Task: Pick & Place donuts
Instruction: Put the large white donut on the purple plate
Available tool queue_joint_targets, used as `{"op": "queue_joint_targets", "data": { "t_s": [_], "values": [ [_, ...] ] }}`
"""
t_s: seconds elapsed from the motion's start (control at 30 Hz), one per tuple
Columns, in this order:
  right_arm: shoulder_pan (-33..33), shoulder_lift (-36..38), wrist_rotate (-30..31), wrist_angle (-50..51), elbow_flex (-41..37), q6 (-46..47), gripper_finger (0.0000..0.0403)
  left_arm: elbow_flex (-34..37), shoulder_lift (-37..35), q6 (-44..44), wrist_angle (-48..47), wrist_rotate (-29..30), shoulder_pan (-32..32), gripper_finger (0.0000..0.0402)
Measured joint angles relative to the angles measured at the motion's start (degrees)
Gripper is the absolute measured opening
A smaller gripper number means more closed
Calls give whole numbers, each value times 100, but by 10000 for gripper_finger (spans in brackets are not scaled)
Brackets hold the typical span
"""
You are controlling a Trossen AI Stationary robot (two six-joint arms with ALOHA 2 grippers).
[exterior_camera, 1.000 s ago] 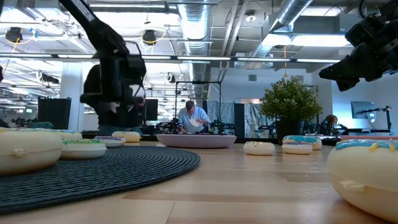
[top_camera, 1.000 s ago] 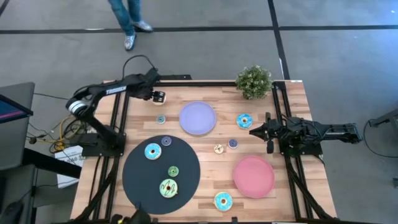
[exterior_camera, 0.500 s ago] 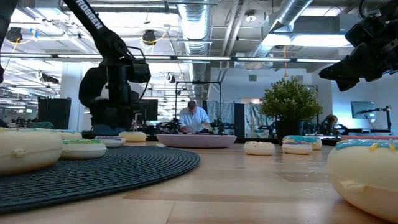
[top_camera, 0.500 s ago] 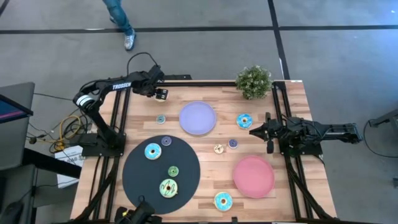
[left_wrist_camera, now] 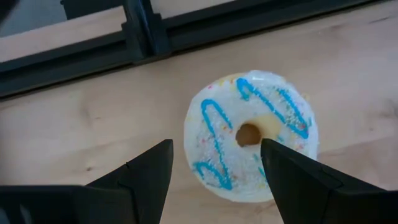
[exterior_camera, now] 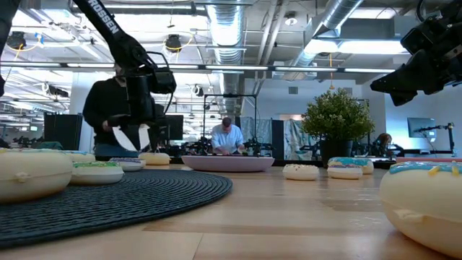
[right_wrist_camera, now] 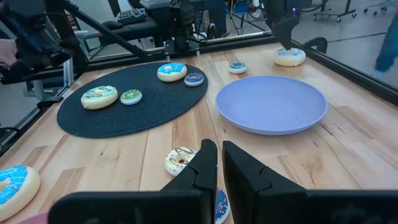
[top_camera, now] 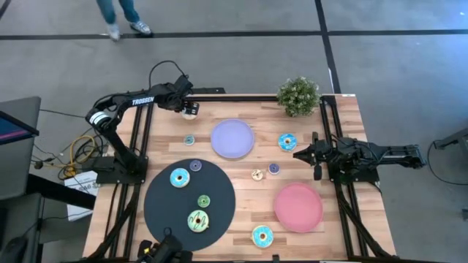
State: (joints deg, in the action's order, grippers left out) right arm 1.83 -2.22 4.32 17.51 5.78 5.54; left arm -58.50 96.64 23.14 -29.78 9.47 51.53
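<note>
My left gripper (top_camera: 189, 108) (left_wrist_camera: 216, 152) hangs open over the table's far left corner. Right under it a white donut (left_wrist_camera: 249, 134) (top_camera: 190, 112) with blue stripes lies flat on the wood; one finger stands beside it, the other over its edge, and neither touches it. My right gripper (top_camera: 296, 154) (right_wrist_camera: 220, 163) waits shut at the table's right side. Several donuts lie on the black plate (top_camera: 219, 191); among them are a blue one (top_camera: 179, 177) and a small green one (top_camera: 203, 200). Others lie on the wood, such as the blue donut (top_camera: 287, 141) and the small cream one (top_camera: 257, 174).
A lavender plate (top_camera: 232, 139) sits far centre and a pink plate (top_camera: 298, 207) near right. A potted plant (top_camera: 298, 95) stands at the far edge. Black frame rails (top_camera: 139, 146) run along the table's left, right and far sides. A person walks on the floor beyond the far edge.
My left gripper has moved a little toward the far edge and has turned about its wrist over the white donut. The donut has shifted a little toward the far edge and to the right. The person beyond the table has walked off to the left.
</note>
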Motion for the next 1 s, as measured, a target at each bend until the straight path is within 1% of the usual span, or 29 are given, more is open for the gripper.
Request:
{"op": "queue_joint_targets", "data": {
  "t_s": [0.3,0.6,0.67,0.9,1.0],
  "values": [
    [2,0,0,-1,-1,0,17,11,560,112,330,-4,0,238],
    [0,-1,0,0,0,0,17,11,635,114,389,-26,-7,235],
    [0,-2,0,-1,0,0,17,11,636,114,385,-28,-7,226],
    [1,0,0,0,0,0,17,11,641,137,378,-33,-11,168],
    [1,-1,0,1,-1,0,17,11,644,162,376,-33,-11,151]
  ]
}}
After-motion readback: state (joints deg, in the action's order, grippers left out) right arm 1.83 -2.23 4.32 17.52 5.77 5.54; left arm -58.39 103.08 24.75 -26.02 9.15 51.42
